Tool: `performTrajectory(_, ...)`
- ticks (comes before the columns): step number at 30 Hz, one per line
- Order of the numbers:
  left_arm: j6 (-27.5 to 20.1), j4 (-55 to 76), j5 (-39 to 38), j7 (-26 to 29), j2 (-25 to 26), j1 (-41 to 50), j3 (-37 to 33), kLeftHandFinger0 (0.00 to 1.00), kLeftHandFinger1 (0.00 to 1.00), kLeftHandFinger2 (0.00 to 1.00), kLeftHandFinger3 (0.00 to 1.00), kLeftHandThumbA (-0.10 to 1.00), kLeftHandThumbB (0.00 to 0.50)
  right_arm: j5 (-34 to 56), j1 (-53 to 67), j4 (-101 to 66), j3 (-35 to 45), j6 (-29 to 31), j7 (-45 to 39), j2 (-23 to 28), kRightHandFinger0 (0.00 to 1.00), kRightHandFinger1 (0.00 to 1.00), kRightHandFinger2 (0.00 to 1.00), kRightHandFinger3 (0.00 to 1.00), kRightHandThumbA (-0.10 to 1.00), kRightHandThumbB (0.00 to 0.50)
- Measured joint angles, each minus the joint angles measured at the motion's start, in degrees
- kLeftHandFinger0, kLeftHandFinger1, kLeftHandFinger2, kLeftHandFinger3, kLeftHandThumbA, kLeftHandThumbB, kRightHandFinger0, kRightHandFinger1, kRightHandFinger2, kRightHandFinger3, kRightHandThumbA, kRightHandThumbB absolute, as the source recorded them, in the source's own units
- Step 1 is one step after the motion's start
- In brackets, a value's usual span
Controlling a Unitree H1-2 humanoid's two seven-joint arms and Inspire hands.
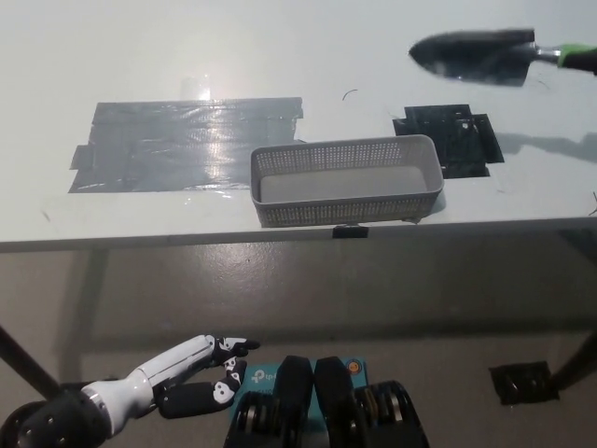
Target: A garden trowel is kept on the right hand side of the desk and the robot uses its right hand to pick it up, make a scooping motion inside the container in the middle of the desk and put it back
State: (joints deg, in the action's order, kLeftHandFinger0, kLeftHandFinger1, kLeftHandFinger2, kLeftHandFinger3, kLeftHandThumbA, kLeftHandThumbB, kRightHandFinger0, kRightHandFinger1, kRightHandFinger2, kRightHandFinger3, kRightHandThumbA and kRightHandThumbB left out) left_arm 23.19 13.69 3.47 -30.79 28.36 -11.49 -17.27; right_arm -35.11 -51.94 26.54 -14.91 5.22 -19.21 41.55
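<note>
Well, nearest me the white left hand (187, 366) rests low at the left, below the counter's front edge, fingers loosely apart and holding nothing. Just beside it sits a teal box (264, 378) with white lettering; I can read "tp-" and no more. Beyond is dull brown floor with a black patch (518, 381) at the right. The white counter (280, 56) carries a grey mesh basket (345, 213) at its middle near the front edge, a wide strip of grey tape (177, 145) to its left and a black tape square (450, 140) to its right. Farthest, the trowel (476, 56) shows blurred at the far right, dark blade pointing left, green handle (580, 58) running off the edge. Its shadow falls apart from it. The right hand is out of frame, so I cannot tell its grip.
</note>
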Motion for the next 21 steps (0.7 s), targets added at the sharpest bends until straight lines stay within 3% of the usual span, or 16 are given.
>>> performTrajectory(1, 0.0, 0.0, 0.0, 0.0, 0.0, 0.0, 0.0, 1.00, 1.00, 1.00, 1.00, 1.00, 0.272, 0.0, -0.3, -0.3, 0.0, -0.1, -0.6, 0.1, 0.00, 0.16, 0.41, 0.24, -0.10, 0.159)
performTrajectory(2, 0.1, 0.0, 0.0, 0.0, 0.0, 0.0, 0.0, 1.00, 1.00, 1.00, 1.00, 1.00, 0.253, 0.1, -0.8, -1.1, -0.1, -0.2, -1.8, 0.2, 0.00, 0.22, 0.48, 0.32, -0.10, 0.126)
performTrajectory(5, 0.1, 0.0, 0.0, 0.0, 0.0, -0.1, 0.0, 1.00, 1.00, 1.00, 1.00, 1.00, 0.266, 0.3, -1.1, -3.5, -0.5, -1.0, -4.7, 0.2, 0.00, 0.23, 0.48, 0.30, -0.10, 0.122)
performTrajectory(8, 0.1, 0.0, 0.0, 0.0, 0.1, -0.1, -0.1, 1.00, 1.00, 1.00, 1.00, 1.00, 0.290, 0.6, -1.1, -5.8, -1.6, -1.8, -8.0, 0.1, 0.00, 0.26, 0.48, 0.26, -0.10, 0.081)
performTrajectory(9, 0.1, 0.0, 0.0, 0.0, 0.1, -0.1, -0.1, 1.00, 1.00, 1.00, 1.00, 1.00, 0.289, 0.7, -1.1, -6.4, -2.0, -2.2, -9.0, 0.1, 0.03, 0.35, 0.55, 0.32, -0.10, 0.101)
performTrajectory(11, 0.2, 0.0, 0.0, 0.0, 0.2, -0.2, -0.1, 1.00, 1.00, 1.00, 1.00, 1.00, 0.282, 0.7, -1.0, -7.9, -2.8, -3.1, -11.1, 0.1, 0.00, 0.31, 0.49, 0.25, -0.10, 0.103)
performTrajectory(14, 0.2, 0.0, 0.0, 0.0, 0.3, -0.3, -0.2, 1.00, 1.00, 1.00, 1.00, 1.00, 0.275, 0.8, -1.0, -9.6, -3.5, -4.1, -13.7, 0.1, 0.00, 0.36, 0.56, 0.33, -0.10, 0.131)
performTrajectory(16, 0.2, 0.0, 0.0, -0.1, 0.4, -0.3, -0.2, 1.00, 1.00, 1.00, 1.00, 1.00, 0.284, 0.8, -1.0, -10.9, -4.3, -4.8, -15.4, 0.1, 0.01, 0.46, 0.65, 0.29, -0.10, 0.124)
performTrajectory(17, 0.3, 0.0, 0.0, -0.1, 0.4, -0.4, -0.2, 1.00, 1.00, 1.00, 1.00, 1.00, 0.288, 0.8, -0.9, -11.4, -4.8, -5.1, -16.2, 0.1, 0.02, 0.49, 0.67, 0.31, -0.10, 0.136)
performTrajectory(19, 0.3, 0.0, 0.0, -0.1, 0.5, -0.6, -0.2, 1.00, 1.00, 1.00, 1.00, 1.00, 0.287, 0.6, -0.9, -12.4, -6.1, -6.0, -18.4, 0.1, 0.05, 0.53, 0.71, 0.36, -0.10, 0.107)
performTrajectory(20, 0.3, 0.0, 0.0, -0.2, 0.5, -0.6, -0.2, 1.00, 1.00, 1.00, 1.00, 1.00, 0.306, 0.6, -0.9, -12.7, -6.6, -6.2, -19.1, 0.0, 0.07, 0.50, 0.69, 0.48, -0.10, 0.087)
performTrajectory(21, 0.3, 0.0, 0.0, -0.4, 0.5, -0.7, -0.2, 1.00, 1.00, 1.00, 1.00, 1.00, 0.312, 0.5, -0.8, -13.1, -7.0, -6.5, -19.9, 0.0, 0.12, 0.53, 0.70, 0.54, -0.10, 0.055)
